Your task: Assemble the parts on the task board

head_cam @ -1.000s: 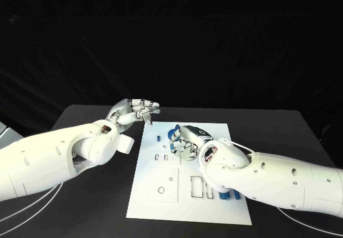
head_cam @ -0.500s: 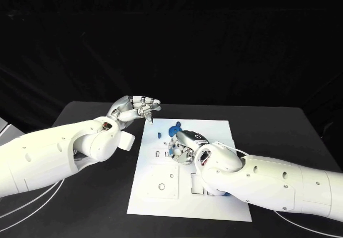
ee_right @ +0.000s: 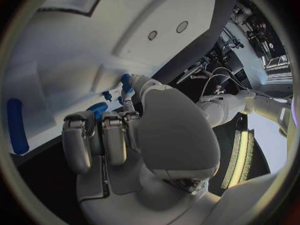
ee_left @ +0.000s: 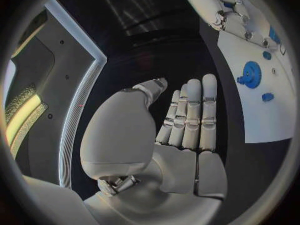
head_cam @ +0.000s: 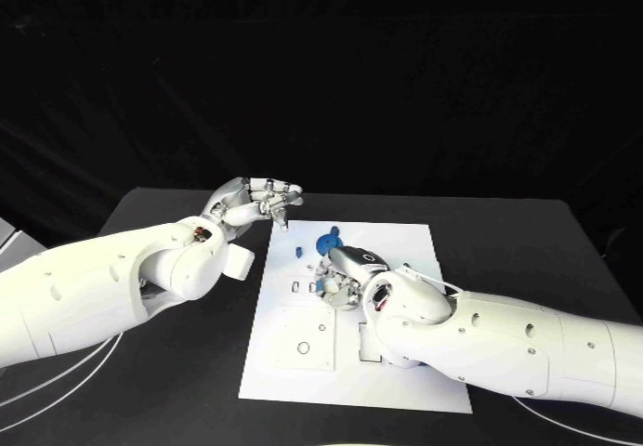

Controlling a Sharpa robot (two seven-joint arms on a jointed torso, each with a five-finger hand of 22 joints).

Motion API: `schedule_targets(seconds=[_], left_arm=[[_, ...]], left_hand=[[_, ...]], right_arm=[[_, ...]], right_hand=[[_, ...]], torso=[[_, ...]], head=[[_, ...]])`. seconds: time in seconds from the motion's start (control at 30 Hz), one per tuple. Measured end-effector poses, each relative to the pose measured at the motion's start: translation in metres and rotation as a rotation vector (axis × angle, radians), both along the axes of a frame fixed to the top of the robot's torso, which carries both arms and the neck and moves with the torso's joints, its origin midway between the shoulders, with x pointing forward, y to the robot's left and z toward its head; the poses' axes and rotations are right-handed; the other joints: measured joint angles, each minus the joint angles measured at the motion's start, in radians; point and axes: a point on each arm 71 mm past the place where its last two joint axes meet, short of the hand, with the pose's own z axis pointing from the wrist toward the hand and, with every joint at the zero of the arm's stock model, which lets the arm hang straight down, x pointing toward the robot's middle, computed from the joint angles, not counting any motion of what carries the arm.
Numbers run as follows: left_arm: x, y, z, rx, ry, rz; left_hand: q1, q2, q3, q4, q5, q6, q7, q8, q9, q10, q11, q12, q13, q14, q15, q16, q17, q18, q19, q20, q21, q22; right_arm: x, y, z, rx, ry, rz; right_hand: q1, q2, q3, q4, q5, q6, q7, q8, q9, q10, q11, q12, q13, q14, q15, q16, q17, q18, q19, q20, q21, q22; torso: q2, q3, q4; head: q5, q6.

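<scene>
Lab: black-draped table (head_cam: 161, 209)

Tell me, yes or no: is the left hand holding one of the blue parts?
No. In the left wrist view the left hand has its fingers stretched out with nothing in them, and the blue gear lies apart on the white board.

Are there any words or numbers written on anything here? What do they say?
No words, numbers or brand names can be read in these pictures.
task board: it carries only black outlines, small rectangles and an oval, with no letters.
blue gear: no marks on it.
right hand and left hand: no readable label.
</scene>
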Motion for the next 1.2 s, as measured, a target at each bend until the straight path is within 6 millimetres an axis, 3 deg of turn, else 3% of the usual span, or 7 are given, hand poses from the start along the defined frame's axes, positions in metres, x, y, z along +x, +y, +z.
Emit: schedule_targets(seconds=[0.93,1.2], left_arm=[[0.0004,0.0014,-0.0004,0.003,0.003,0.002],[0.0006,0.0019,-0.0006,0.004,0.005,0.003]], left_hand=[[0.0,0.0,0.0,0.0,0.0,0.0,0.0,0.0,0.001,0.0,0.0,0.0,0.001,0.0,0.0,0.004,-0.001,0.0,0.0,0.0,0.0,0.001],[0.0,0.0,0.0,0.0,0.0,0.0,0.0,0.0,0.001,0.0,0.0,0.0,0.001,0.0,0.0,0.004,-0.001,0.0,0.0,0.0,0.0,0.001]], right_arm=[[0.0009,-0.0005,-0.0021,-0.015,-0.018,-0.003],[0.0013,-0.0003,-0.0024,-0.015,-0.019,-0.001]], right_hand=[[-0.035,-0.029,0.017,-0.005,-0.007,-0.035,0.013,-0.017,-0.008,0.0,0.0,-0.027,0.001,0.0,0.0,0.0,0.001,0.0,0.0,0.0,0.0,0.0],[-0.055,-0.05,0.021,-0.009,-0.03,-0.068,0.027,-0.035,-0.017,0.0,0.015,-0.059,0.001,0.0,0.008,0.0,0.0,0.0,0.0,0.005,0.0,0.0]], torso=[[-0.001,0.0006,-0.0012],[-0.001,0.0002,-0.0012]], head=[[0.004,0.0],[0.002,-0.001]])
